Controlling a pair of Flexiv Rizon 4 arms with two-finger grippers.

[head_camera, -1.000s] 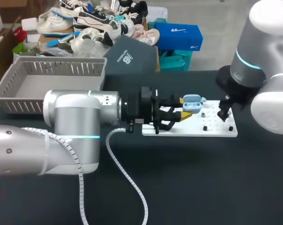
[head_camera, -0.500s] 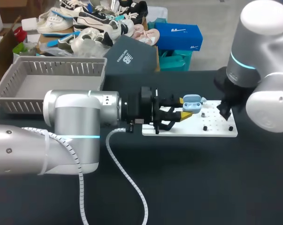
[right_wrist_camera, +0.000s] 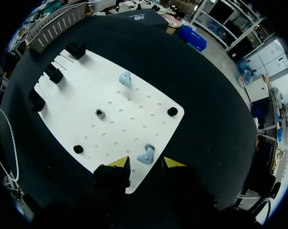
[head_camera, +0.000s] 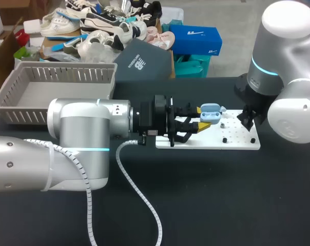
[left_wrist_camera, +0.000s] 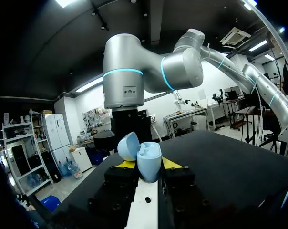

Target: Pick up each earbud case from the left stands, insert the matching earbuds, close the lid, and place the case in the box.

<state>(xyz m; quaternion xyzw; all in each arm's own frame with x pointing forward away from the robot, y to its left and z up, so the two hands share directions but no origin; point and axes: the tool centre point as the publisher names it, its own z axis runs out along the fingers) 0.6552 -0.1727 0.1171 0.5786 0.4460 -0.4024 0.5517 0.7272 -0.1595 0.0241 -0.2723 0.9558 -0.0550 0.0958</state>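
The worktop [head_camera: 206, 195] is a flat, matte black surface, seen from above in the head view. Its far edge runs straight across, and light falls evenly over it with no hard shadows.

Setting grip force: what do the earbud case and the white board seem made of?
The earbud case looks like smooth pale blue plastic, satin by its soft sheen. The white board is flat and matte with drilled holes, probably rigid plastic or painted sheet; I cannot tell which.

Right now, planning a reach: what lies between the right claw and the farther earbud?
Right wrist view: the nearer earbud, just ahead of the right claw, then bare white board.
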